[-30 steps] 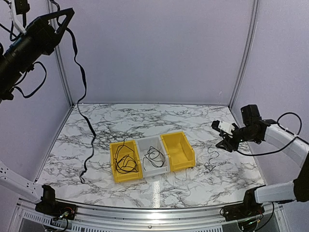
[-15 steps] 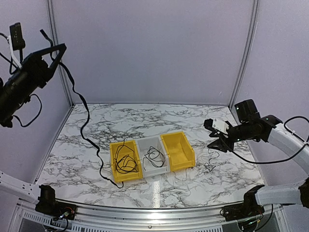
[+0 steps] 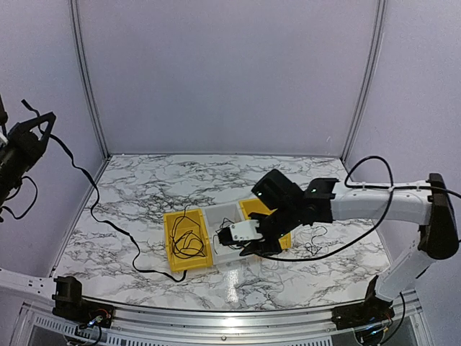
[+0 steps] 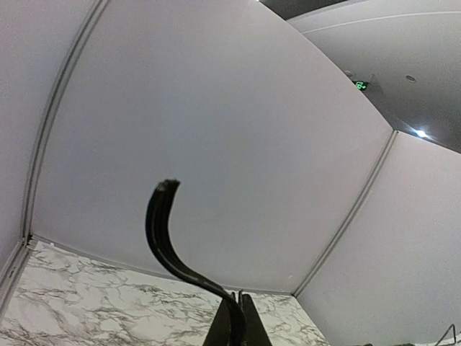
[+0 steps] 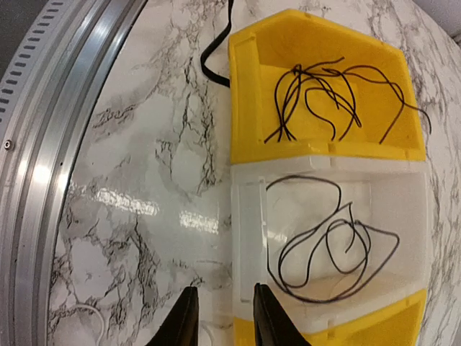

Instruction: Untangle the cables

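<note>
At about 9 o'clock, high above the table (image 3: 144, 187), the left gripper (image 3: 32, 130) is pinched tight on a black strap-like cord (image 3: 94, 213). The cord sags down to the marble and its tail ends just beside the 6 o'clock corner of the left yellow bin (image 3: 170, 252). That bin holds a bunch of thin black cables (image 5: 324, 94) and the clear bin (image 5: 248, 209) next to it holds a looped black cable (image 5: 331, 249). The right gripper (image 5: 223, 321) hovers at the clear bin's 6 o'clock wall, with its fingers narrowly apart and nothing between them. One finger is over the table and the other over the bin's lip. A pale wire (image 5: 90, 315) lies on the marble nearby. The right yellow bin (image 5: 374, 321) is largely hidden under the arm, and loose thin cables (image 3: 311, 249) lie on the table at its 3 o'clock. Closing here would probably pinch the bin wall instead of a wire and lift or tip the bin. Pulling one strand of the loop could cinch its crossings into a knot. More pull on the cord could drag its tail against the left bin and shift it.
</note>
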`<state>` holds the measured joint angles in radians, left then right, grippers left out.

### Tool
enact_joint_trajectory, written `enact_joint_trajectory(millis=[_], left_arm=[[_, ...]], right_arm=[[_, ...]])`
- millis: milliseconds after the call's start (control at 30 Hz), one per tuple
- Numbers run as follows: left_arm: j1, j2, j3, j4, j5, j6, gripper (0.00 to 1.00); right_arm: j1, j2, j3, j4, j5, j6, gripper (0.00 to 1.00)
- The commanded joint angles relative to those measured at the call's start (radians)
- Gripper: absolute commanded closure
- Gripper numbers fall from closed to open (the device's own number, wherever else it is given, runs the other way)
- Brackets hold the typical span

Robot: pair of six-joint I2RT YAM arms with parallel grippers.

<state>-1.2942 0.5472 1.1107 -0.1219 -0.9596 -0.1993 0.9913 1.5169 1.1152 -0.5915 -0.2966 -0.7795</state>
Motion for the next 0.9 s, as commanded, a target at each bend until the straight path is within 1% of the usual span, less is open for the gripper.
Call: enact_joint_trajectory(millis=[0,100,233,400,667,867], left_arm=[[-0.004,-0.008,0.058,-0.071,-0.156,0.096,1.0],[-0.004,-0.015,0.056,-0.113,-0.168,0.095,1.0],[-0.004,-0.049,0.018,-0.158,-0.164,0.046,1.0],[-0.004,-0.106,-0.027,-0.202,-0.141,-0.021,1.0],[-0.004,-0.149,-0.049,-0.225,-0.125,-0.035,1.0],[-0.004,-0.147,-0.04,-0.225,-0.115,-0.021,1.0]], right_arm=[[0.113,0.176,0.158,0.064,0.068,-0.015,0.74],[0.174,0.321,0.293,0.078,0.085,-0.026,0.73],[0.215,0.505,0.457,0.087,0.071,-0.039,0.72],[0.244,0.665,0.598,0.046,0.044,-0.076,0.71],[0.259,0.77,0.673,-0.031,0.039,-0.098,0.7],[0.26,0.799,0.692,-0.065,0.062,-0.085,0.7]])
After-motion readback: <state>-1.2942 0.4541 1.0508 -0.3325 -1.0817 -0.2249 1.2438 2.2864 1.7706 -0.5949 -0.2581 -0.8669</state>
